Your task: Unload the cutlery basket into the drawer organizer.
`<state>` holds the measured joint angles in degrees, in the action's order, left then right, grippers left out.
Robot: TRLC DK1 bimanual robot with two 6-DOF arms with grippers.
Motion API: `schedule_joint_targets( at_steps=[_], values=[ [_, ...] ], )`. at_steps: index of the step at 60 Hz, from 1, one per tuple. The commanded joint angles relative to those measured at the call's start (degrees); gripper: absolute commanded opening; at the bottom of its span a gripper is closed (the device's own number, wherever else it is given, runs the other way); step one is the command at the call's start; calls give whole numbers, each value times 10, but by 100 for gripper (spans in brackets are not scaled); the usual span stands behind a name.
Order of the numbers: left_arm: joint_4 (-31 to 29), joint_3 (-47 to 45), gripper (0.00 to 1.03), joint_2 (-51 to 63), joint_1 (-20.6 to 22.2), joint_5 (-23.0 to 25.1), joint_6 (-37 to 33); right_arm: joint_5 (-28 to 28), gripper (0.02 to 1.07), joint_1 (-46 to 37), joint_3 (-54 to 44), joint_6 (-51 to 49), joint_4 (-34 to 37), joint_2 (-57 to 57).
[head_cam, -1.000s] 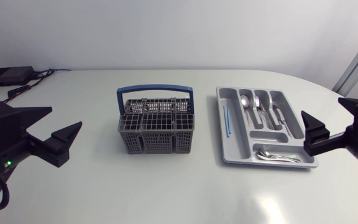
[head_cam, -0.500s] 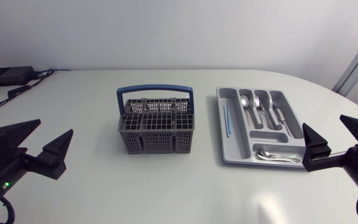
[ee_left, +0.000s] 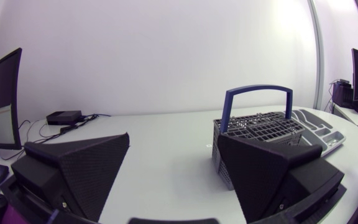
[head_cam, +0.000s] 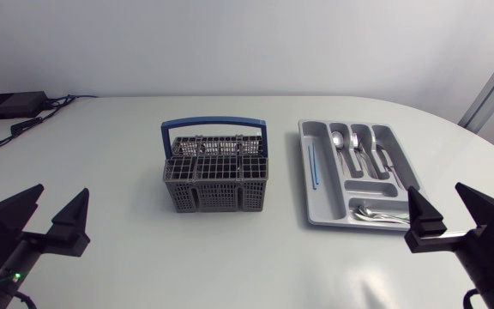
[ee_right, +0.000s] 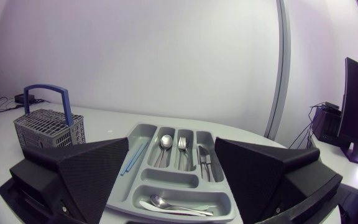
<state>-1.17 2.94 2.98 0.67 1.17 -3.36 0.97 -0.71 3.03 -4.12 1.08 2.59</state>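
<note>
Jaws gape wide and empty on both arms, left jaws well apart from the cutlery basket on the counter, right jaws near a front corner of the drawer organizer.

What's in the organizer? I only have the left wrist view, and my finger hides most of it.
Observer: The drawer organizer has a spoon, a fork and knives in its long slots.
Operator: Other slots?
Observer: More spoons lie across the end slot nearest the right gripper.
Operator: Right gripper state?
Observer: Open, nothing between its fingers.
</note>
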Motion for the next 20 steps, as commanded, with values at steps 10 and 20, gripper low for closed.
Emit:
schedule_joint_targets(
  at_steps=[10,20],
  values=[
    [12,-29,99,-30,-7,-12,34,-10,102,7,-30,41,-11,-26],
    [12,-29,99,-30,-7,-12,34,-10,102,7,-30,41,-11,-26]
  ],
)
